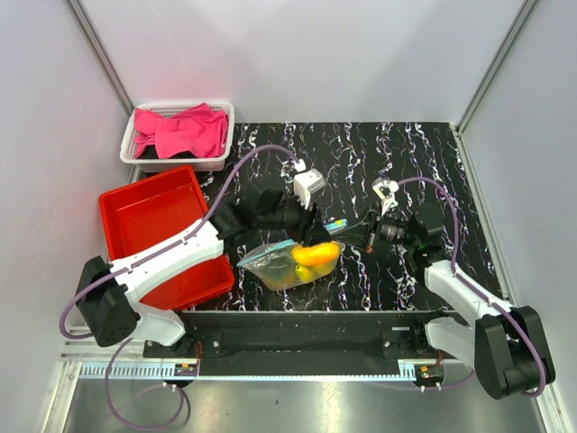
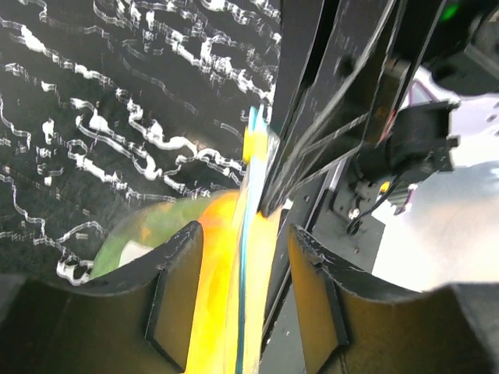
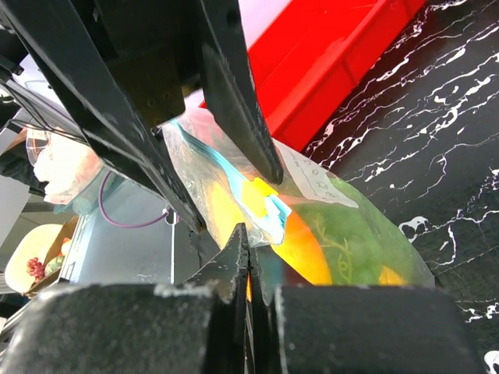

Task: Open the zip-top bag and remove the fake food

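The zip-top bag (image 1: 275, 263) is held up above the black marbled table between both arms, with yellow-orange and green fake food (image 1: 315, 254) inside. My left gripper (image 1: 311, 224) is open; its fingers straddle the bag's blue zip strip (image 2: 248, 257) without pinching it, and the yellow food (image 2: 212, 273) shows between them. My right gripper (image 3: 249, 243) is shut on the bag's clear edge just below the zip end (image 3: 269, 210). In the right wrist view the bag (image 3: 351, 234) shows its white label (image 3: 316, 181), orange food (image 3: 308, 251) and green food (image 3: 355, 241).
A red bin (image 1: 158, 230) stands left of the bag, also visible in the right wrist view (image 3: 327, 62). A white basket (image 1: 216, 161) holding pink cloth (image 1: 185, 131) stands at the back left. The two grippers are very close together over the bag.
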Action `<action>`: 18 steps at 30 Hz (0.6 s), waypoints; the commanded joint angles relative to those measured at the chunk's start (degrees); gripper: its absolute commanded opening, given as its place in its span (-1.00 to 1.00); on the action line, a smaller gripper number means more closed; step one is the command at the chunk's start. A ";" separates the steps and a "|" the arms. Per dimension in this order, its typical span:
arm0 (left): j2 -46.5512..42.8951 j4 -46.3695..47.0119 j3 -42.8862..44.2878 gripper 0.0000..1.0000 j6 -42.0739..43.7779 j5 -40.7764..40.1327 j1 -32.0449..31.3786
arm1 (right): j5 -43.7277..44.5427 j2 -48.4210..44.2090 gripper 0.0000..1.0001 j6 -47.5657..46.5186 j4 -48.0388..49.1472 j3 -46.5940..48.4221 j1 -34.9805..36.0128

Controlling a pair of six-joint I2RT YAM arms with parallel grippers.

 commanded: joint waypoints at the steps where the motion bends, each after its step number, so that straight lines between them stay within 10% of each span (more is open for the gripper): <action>1: 2.31 4.22 6.85 -0.05 -3.01 1.96 -0.14 | -0.04 -1.68 -1.00 -0.69 1.59 1.19 0.31; 18: 7.15 4.66 9.23 -0.47 -8.64 3.89 0.21 | 0.23 -0.28 -1.00 -0.95 2.38 0.75 0.31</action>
